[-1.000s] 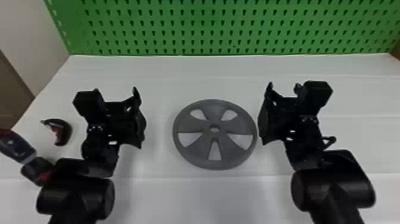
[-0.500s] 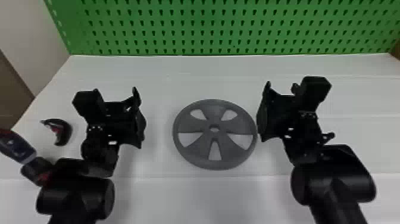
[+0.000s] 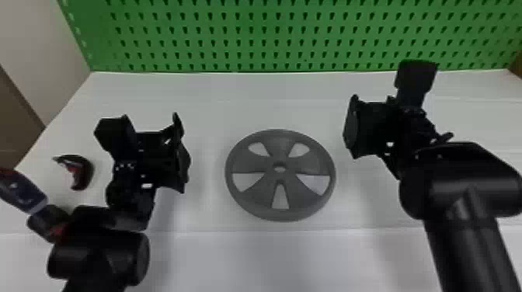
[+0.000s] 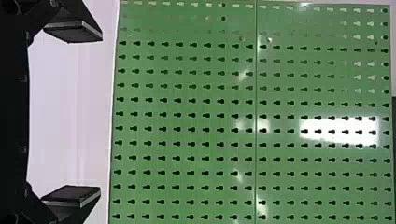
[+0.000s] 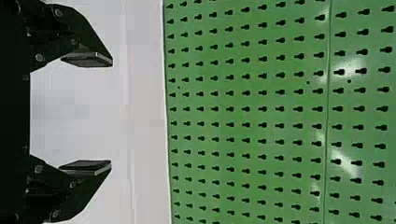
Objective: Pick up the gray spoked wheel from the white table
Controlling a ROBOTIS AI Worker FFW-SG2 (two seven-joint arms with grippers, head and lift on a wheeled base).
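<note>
In the head view my left gripper (image 3: 180, 151) is to the left of the gray spoked wheel (image 3: 285, 147), apart from it. My right gripper (image 3: 351, 126) is on the wheel's far side, to the right and a little farther back, also not touching it. The wheel lies flat on the white table (image 3: 264, 256). In the left wrist view the left gripper (image 4: 84, 114) is open, its two fingers wide apart with nothing between them. The right gripper (image 5: 98, 114) likewise stands open and holds nothing in the right wrist view.
Behind the table rises a green pegboard (image 3: 252, 39). A dark curved object with red parts (image 3: 83, 171) lies left of the left arm. At the left edge a blue and red tool (image 3: 23, 190) reaches to the left forearm.
My right arm has moved forward and to the right, so its gripper is farther from the wheel. The left arm and the wheel have kept their places.
</note>
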